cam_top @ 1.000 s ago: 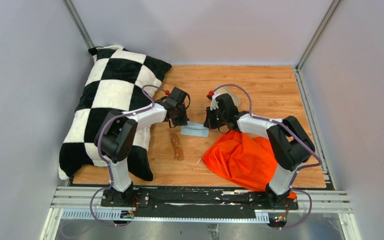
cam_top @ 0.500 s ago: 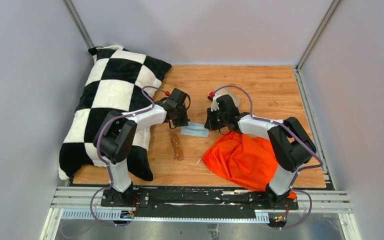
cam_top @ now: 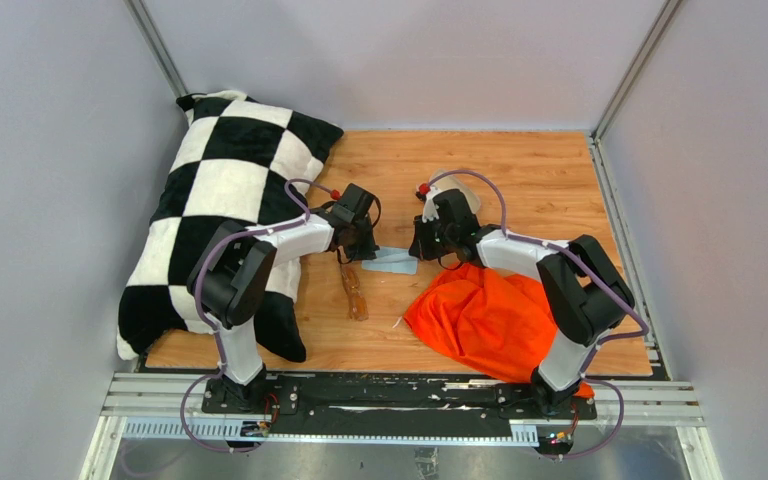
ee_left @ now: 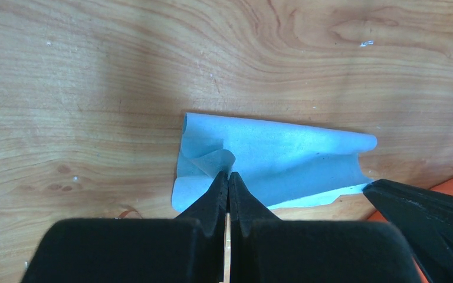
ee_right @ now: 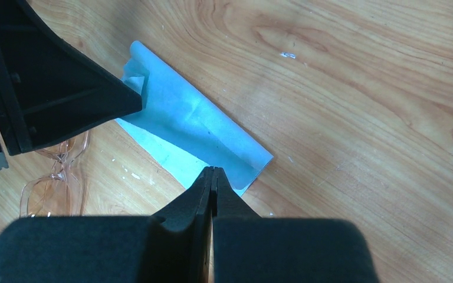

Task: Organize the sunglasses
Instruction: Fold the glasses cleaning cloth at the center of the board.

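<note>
Sunglasses [cam_top: 354, 291] lie loose at frame centre, not stowed; your left gripper [ee_left: 228, 177] and right gripper [ee_right: 212, 172] both pinch the blue cloth [ee_left: 283, 153].

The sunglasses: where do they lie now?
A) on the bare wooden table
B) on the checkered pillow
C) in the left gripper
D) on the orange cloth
A: the sunglasses lie on the wooden table between the checkered pillow and the orange cloth; the left gripper and the right gripper are shut on the blue cloth instead.
</note>
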Robot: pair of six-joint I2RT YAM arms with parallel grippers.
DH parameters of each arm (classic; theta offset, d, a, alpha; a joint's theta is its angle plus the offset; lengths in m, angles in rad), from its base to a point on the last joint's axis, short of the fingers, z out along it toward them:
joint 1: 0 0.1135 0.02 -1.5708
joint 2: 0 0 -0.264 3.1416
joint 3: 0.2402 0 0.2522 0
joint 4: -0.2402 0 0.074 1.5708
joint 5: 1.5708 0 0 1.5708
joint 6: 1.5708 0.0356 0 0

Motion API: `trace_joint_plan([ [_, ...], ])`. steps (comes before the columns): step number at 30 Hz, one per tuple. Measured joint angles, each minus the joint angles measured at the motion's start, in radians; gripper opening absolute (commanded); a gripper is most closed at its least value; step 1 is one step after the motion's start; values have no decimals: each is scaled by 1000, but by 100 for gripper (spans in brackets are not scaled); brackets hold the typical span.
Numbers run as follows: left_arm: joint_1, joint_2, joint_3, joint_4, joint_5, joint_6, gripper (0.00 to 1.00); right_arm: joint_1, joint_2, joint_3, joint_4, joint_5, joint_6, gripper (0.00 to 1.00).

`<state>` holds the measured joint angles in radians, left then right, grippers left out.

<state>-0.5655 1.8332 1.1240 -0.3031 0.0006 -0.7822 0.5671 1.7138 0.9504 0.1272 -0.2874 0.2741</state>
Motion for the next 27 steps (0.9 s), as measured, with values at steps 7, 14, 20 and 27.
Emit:
trace_joint_plan([
  [7, -1, 0, -10, 12, 21, -4, 8, 0, -1, -2, 0, 0, 0, 0],
  [14, -2, -3, -12, 14, 26, -14, 38, 1, -1, -26, 2, -8, 6, 29],
  [20, -6, -89, -44, 9, 20, -22, 41, 3, -22, -59, 3, -13, 18, 32],
  [27, -8, -191, -44, 17, -13, -26, 35, 8, -87, -66, 31, -14, 49, 23],
])
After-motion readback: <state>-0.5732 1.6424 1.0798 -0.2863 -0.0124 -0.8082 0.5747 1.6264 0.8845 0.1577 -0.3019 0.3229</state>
